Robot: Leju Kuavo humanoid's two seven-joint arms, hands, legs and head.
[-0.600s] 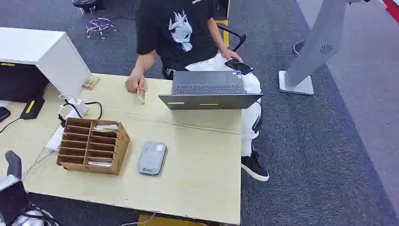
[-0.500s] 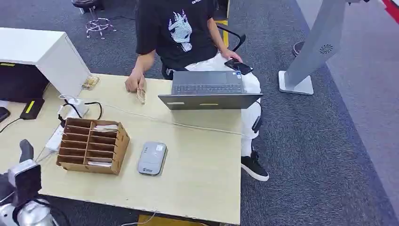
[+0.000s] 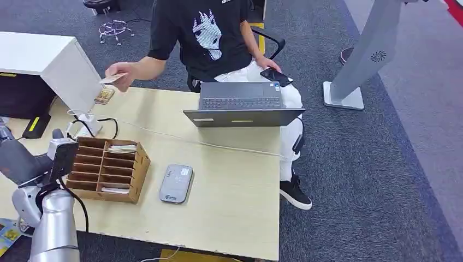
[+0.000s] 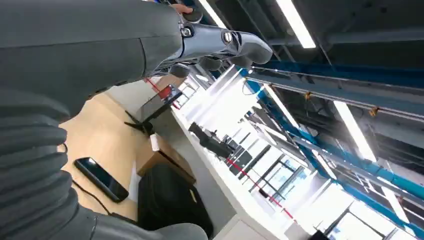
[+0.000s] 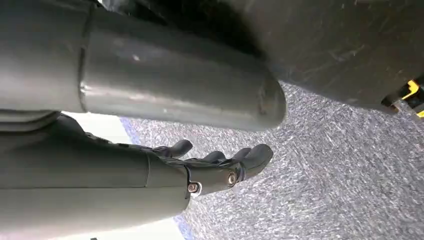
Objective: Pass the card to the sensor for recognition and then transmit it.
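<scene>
A person seated behind the table holds a tan card (image 3: 113,79) out over the table's far left corner. The grey sensor pad (image 3: 176,184) lies flat near the table's front edge, right of a wooden organizer (image 3: 107,168). My left hand (image 3: 17,162) is raised at the table's left side, below and left of the card and apart from it. In the left wrist view its fingers (image 4: 220,42) are stretched out with nothing in them. My right hand (image 5: 220,169) hangs over carpet, fingers loosely apart and empty.
An open laptop (image 3: 243,109) stands at the table's far edge, with a cable running across the tabletop (image 3: 229,185). A white cabinet (image 3: 49,63) and a power strip sit at the far left. A black phone (image 4: 100,178) lies on the table. A grey kiosk stand (image 3: 360,60) is at the right.
My left arm has moved from the lower left corner to beside the organizer. The person has lifted the card off the table and holds it out to the left.
</scene>
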